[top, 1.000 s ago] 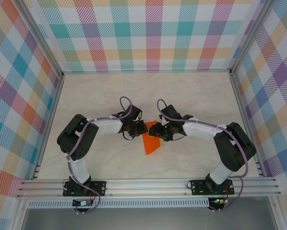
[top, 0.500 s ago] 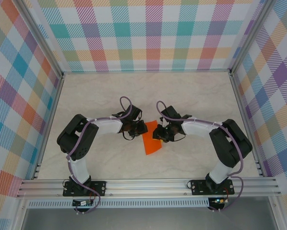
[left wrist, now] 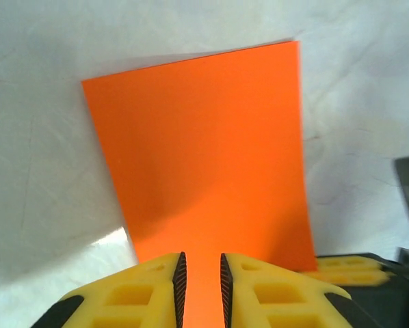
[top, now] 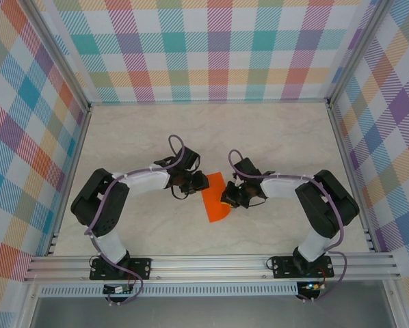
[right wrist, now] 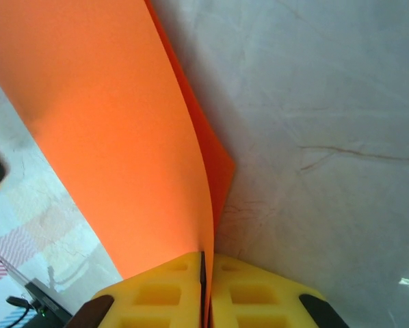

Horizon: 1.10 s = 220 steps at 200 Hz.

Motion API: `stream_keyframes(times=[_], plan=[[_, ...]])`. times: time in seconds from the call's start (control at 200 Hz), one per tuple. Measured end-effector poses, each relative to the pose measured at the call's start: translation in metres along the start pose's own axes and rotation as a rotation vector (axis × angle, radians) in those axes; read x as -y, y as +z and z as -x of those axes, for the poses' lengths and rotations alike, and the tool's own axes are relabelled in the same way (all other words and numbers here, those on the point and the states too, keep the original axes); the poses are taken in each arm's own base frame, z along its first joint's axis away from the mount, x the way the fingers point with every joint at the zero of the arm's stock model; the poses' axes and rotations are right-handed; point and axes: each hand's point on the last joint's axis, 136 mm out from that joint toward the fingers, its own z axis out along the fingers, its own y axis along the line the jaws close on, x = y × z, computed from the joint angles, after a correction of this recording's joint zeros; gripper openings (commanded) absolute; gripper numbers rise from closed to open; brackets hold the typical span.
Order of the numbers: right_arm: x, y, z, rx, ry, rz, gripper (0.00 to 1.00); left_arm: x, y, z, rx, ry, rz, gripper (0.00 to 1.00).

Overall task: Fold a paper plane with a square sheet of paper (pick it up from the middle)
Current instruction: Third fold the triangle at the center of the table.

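My left claw (left wrist: 202, 287) stood with its jaws a little apart, tips down over the near edge of the paper (left wrist: 204, 150), straddling it rather than pinching it. The paper lay mid-worktop (left wrist: 40, 82) between my two arms, its left part flat and its right edge lifted. My right claw (right wrist: 204, 273) was pressed together on that raised edge, the flap curving up over a lower layer. I judged this to be a fold under way. To do it well, I should weigh the sheet down with the left tips so it cannot slide, carry the flap over in a low arc, match edge to edge, and only then press the crease.
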Motion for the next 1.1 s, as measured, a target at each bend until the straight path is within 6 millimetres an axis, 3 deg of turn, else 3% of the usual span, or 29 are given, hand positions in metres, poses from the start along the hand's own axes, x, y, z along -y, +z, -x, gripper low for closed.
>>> stream_keyframes(times=[0.21,0.445,0.8,1.1], plan=[[-0.004,0.000,-0.003,0.036,0.065,0.009,0.11,0.011,-0.020,-0.005,0.025,-0.026,-0.062,0.23],[-0.008,0.000,-0.007,0.062,0.126,0.023,0.13,0.004,-0.010,-0.026,-0.027,-0.060,-0.049,0.22],[-0.005,0.001,-0.013,0.059,0.121,0.012,0.24,-0.009,0.024,-0.026,-0.066,-0.084,0.004,0.17],[-0.003,-0.004,-0.008,0.031,0.068,0.033,0.30,-0.016,0.028,-0.026,-0.060,-0.058,0.036,0.13]])
